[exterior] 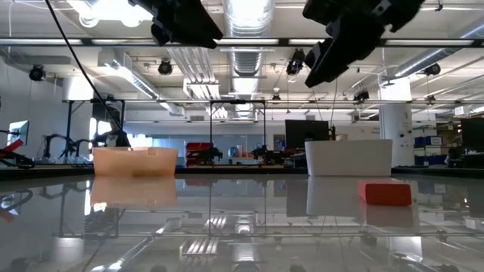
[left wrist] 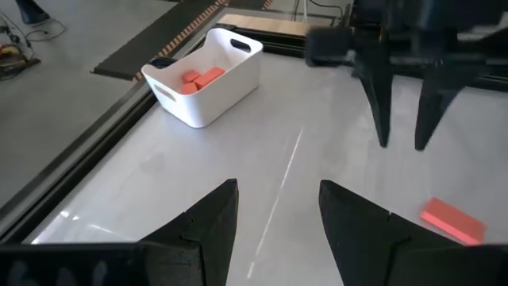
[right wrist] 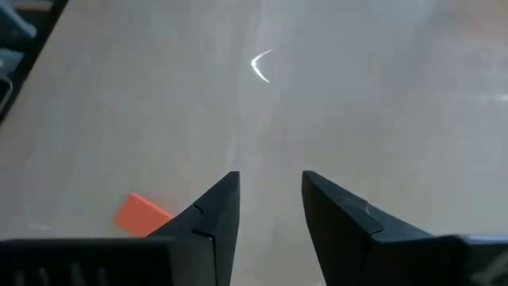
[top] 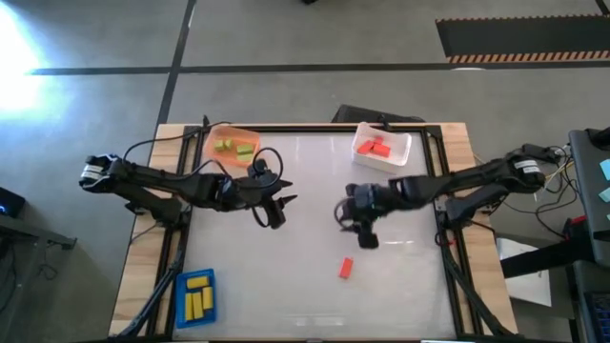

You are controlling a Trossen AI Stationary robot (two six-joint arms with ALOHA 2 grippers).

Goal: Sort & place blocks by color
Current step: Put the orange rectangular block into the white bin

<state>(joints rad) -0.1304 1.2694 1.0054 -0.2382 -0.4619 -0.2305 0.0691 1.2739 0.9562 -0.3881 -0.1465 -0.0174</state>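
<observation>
One red block (top: 346,268) lies flat on the table, toward the near edge and right of the middle; it also shows in the low view (exterior: 386,192), the left wrist view (left wrist: 452,220) and the right wrist view (right wrist: 143,214). My right gripper (top: 367,233) hovers open and empty just beyond it, above the table (right wrist: 270,187). My left gripper (top: 276,211) is open and empty above the table's middle left (left wrist: 278,199). Light green blocks (top: 229,146) lie in the orange tray, red blocks (top: 376,146) in the white tray, yellow blocks (top: 198,297) in the blue tray.
The orange tray (top: 232,133) stands at the far left, the white tray (top: 398,152) at the far right, the blue tray (top: 183,307) at the near left corner. The white table (top: 305,286) has a wooden rim and black frame rails along its sides.
</observation>
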